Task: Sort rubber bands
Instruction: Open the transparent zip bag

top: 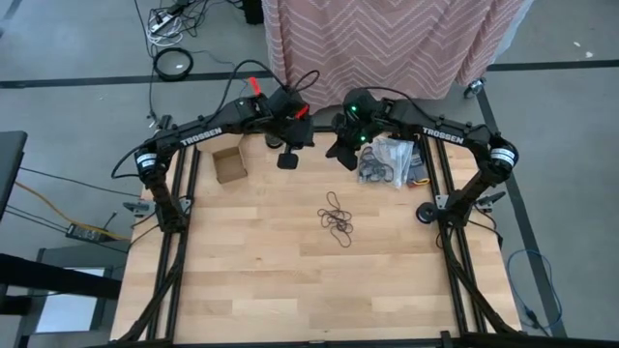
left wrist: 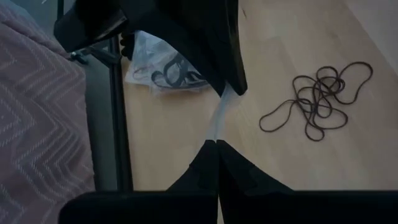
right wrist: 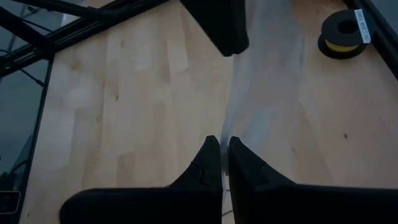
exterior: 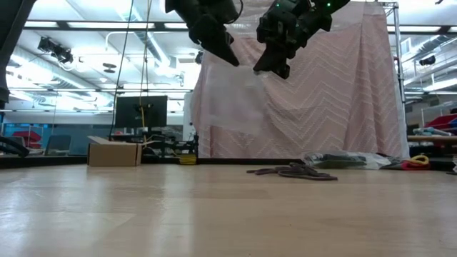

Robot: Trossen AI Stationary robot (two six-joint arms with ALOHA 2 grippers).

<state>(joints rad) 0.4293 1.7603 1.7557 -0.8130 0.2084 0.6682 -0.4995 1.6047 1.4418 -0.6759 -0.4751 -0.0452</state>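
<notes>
While bag (top: pixel 392 159) holds bands (top: pixel 375 170) (dark loops).

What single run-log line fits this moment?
left end effector + right end effector: shut on clear plastic bag, raised | rubber bands: piled mid-table

Light wooden table (top: pixel 251 280); rubber bands (top: pixel 337 217), cardboard box (top: pixel 229 164), plastic bags (top: pixel 392 159), tape roll (top: pixel 426 213) atop

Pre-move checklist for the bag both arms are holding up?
1. Left gripper shut on the clear thin plastic bag: ok.
2. Right gripper shut on the same bag: ok.
3. Bag hangs above the light wooden table: ok.
4. Loose pile of dark thin rubber bands lies apart from both grippers: ok.
5. Bag empty: cannot tell.
</notes>
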